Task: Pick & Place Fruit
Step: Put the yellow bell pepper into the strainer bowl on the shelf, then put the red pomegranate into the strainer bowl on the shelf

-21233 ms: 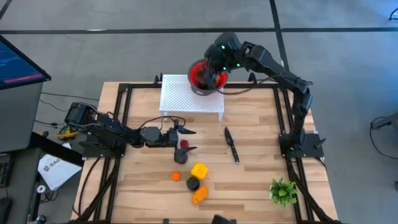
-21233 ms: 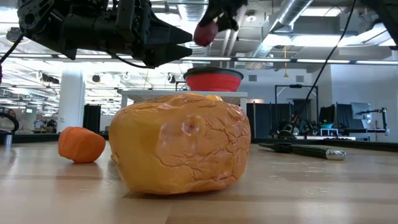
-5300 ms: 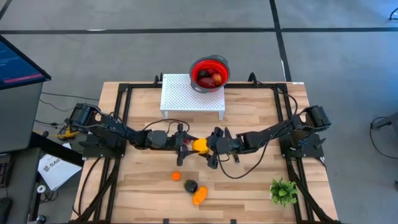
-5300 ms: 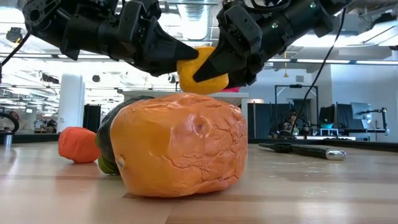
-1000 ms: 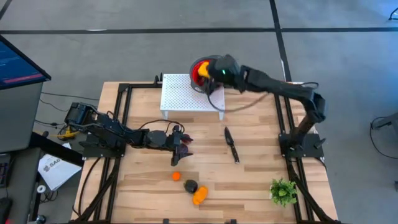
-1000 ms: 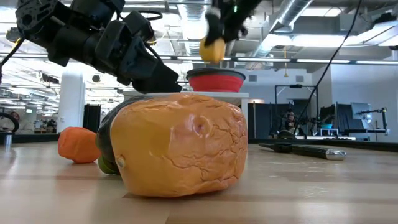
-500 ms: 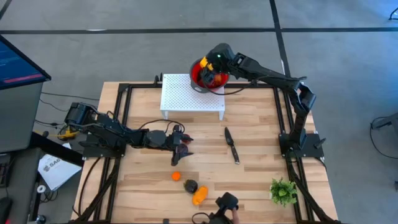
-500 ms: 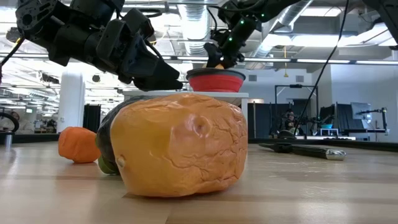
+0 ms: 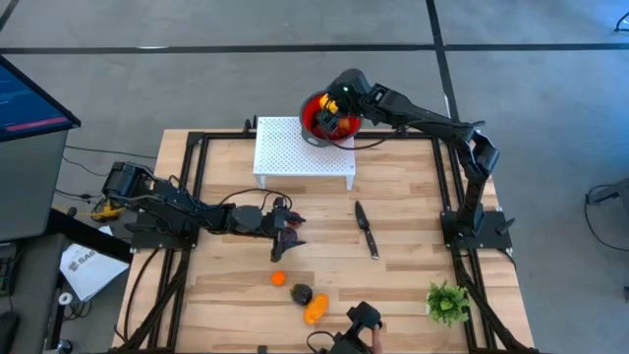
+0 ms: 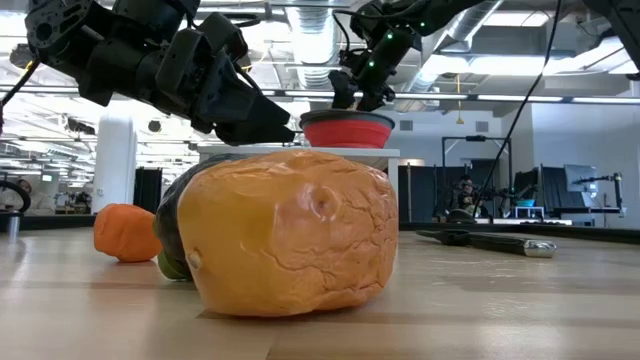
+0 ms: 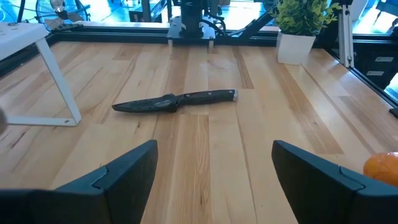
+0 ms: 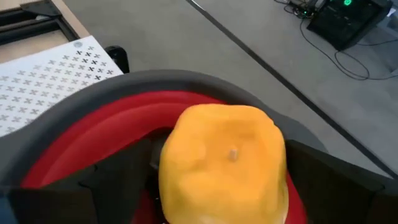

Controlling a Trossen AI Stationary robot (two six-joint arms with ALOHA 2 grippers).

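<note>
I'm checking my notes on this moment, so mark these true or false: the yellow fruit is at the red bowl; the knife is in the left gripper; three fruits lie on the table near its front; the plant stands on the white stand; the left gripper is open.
1. The yellow fruit is at the red bowl, between the right gripper's fingers: true.
2. The knife is in the left gripper: false, it lies on the table, apart from it.
3. Three fruits lie near the front: true.
4. The plant stands on the white stand: false, it stands at the table's corner.
5. The left gripper is open: true.
</note>
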